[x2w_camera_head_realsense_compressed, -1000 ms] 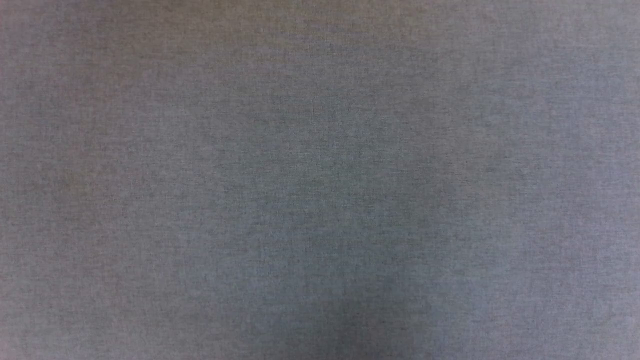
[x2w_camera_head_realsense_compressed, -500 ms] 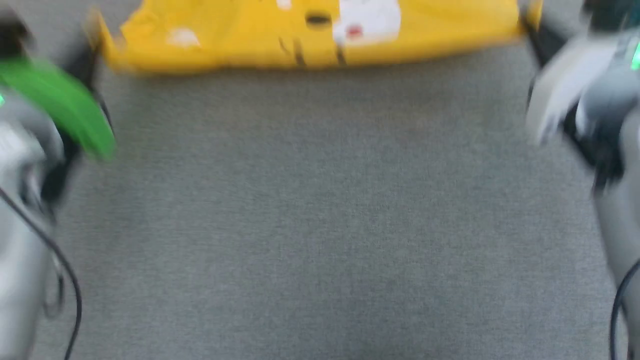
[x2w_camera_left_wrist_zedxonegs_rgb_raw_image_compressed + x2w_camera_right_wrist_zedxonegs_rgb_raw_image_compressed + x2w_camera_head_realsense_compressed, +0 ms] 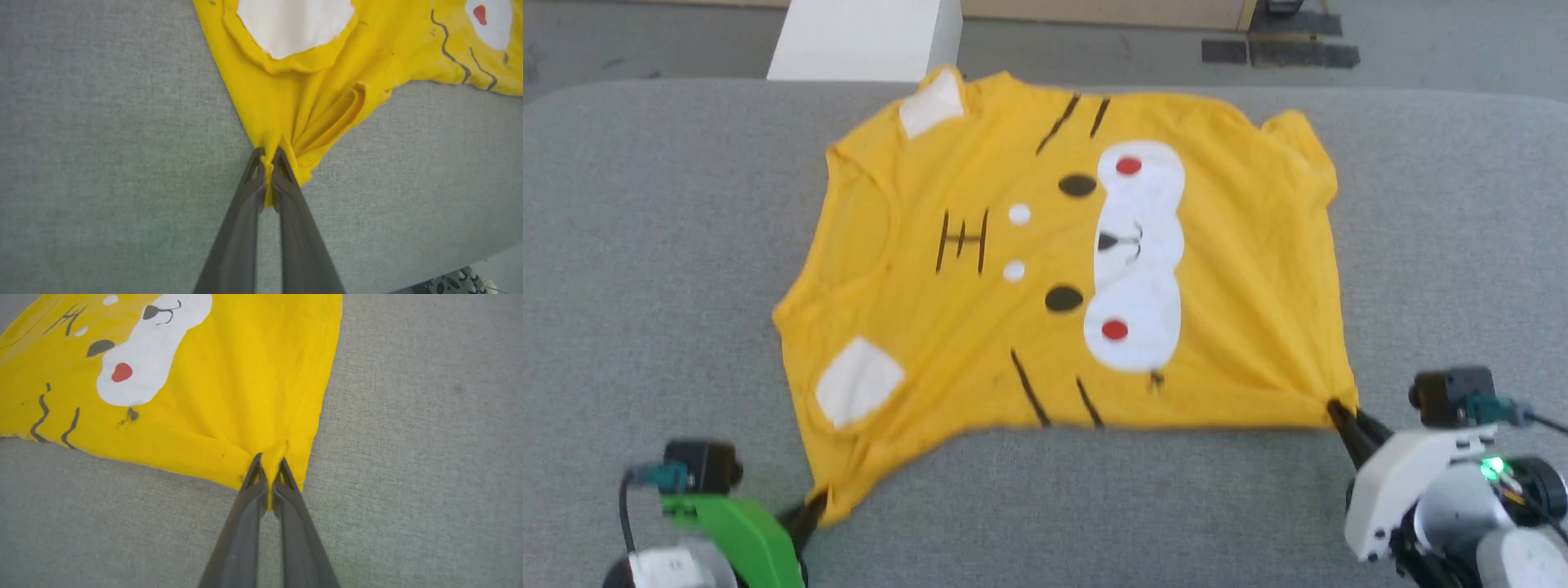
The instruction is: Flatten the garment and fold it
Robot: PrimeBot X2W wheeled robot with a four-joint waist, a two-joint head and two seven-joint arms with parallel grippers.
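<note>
**Left gripper** (image 3: pixel 268 153): two long dark tapered fingers, closed almost to touching, with a bunched fold of yellow cloth pinched between the tips. A green housing (image 3: pixel 739 535) is carried behind the fingers.

**Right gripper** (image 3: pixel 267 457): same form and likewise closed on a small pinch of cloth. A white housing (image 3: pixel 1401 482) is carried behind it.

**Change noted:** half a second ago the head view was blurred and the shirt was cut to a yellow strip along its top edge. A second ago only grey weave was seen. The head camera has since moved, and the whole shirt is now taken in. The shirt is held at two near corners, as in the blurred picture.

**The garment** (image 3: pixel 1045 269):
- Position: spread print-up, just beyond both sets of fingertips and between the two grippers.
- Orientation: the long axis runs from one gripper to the other, with neckline and sleeves toward the left gripper and the hem toward the right.
- Grip points: the near sleeve end is held by the left gripper and the near hem corner by the right.
- Material: thin, soft, bright yellow fabric. Creases fan out from each pinch, and the near edge is drawn fairly straight.
- Print: white patches, red dots, black ovals and black strokes.

**Table** (image 3: pixel 645 245): covered in grey woven cloth with rounded far corners, lying under the shirt and both grippers.

**White box** (image 3: pixel 866 37): plain and rectangular, seen past the table's far edge.
</note>
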